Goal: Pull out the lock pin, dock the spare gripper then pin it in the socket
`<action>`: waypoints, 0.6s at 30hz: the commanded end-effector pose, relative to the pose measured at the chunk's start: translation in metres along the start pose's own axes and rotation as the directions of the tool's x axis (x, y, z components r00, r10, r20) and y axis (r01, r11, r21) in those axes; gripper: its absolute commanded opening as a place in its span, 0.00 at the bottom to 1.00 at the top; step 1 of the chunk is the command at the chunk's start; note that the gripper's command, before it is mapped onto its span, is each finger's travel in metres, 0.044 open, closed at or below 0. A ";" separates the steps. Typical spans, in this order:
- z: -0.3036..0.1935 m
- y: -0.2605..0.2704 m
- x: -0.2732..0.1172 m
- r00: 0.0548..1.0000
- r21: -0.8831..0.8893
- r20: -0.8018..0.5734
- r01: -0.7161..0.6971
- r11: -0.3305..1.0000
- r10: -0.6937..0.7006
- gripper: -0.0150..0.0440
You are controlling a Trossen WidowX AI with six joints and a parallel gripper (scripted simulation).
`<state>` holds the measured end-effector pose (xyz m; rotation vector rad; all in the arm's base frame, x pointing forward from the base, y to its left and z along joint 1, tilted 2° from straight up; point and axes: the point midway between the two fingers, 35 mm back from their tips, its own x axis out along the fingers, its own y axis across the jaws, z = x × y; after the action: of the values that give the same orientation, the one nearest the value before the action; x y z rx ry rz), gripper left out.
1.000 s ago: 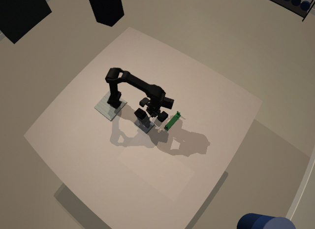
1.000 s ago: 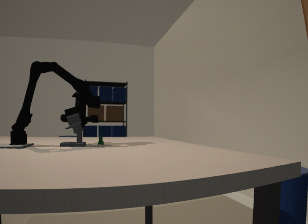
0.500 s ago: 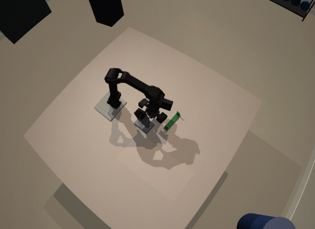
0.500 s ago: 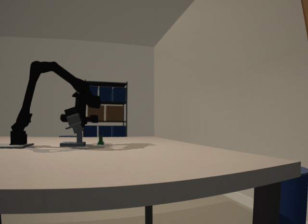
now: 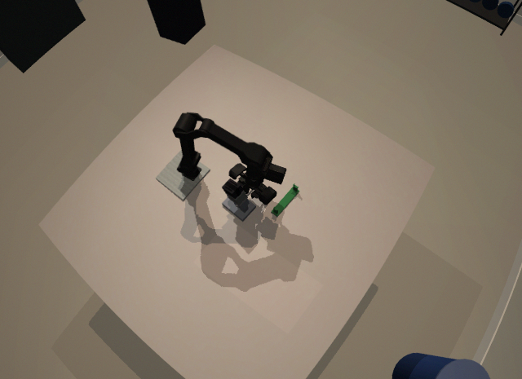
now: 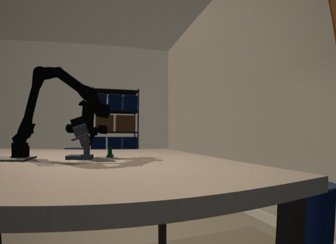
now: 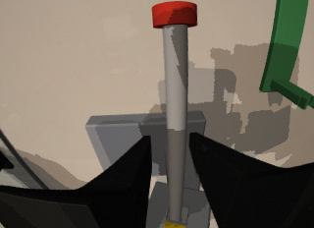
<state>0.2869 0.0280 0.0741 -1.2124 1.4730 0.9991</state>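
Note:
The lock pin (image 7: pixel 176 81), a grey rod with a red head, runs lengthwise between my fingers. Its far end reaches the grey socket by a yellow mark (image 7: pixel 175 225); how deep it sits is hidden. My gripper (image 7: pixel 171 141) (image 5: pixel 249 193) is partly open, with a gap beside the rod on each side, so it does not grip the pin. The mount's grey base (image 5: pixel 242 213) (image 6: pixel 79 157) (image 7: pixel 118 140) stands on the table. The spare gripper, a black and grey block (image 5: pixel 232 187) (image 6: pixel 80 129), sits tilted on top of the mount; its spigot is hidden.
A green holder (image 5: pixel 285 200) (image 6: pixel 109 152) (image 7: pixel 286 41) with small end brackets lies beside the mount, close to my gripper. My arm's base plate (image 5: pixel 171 178) is on the mount's other side. The table's edge (image 6: pixel 173 211) shows in the low view.

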 end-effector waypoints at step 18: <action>0.011 0.000 -0.027 1.000 0.000 -0.001 0.003 1.000 -0.003 0.59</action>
<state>0.2900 0.0389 0.0914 -1.2165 1.4711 0.9956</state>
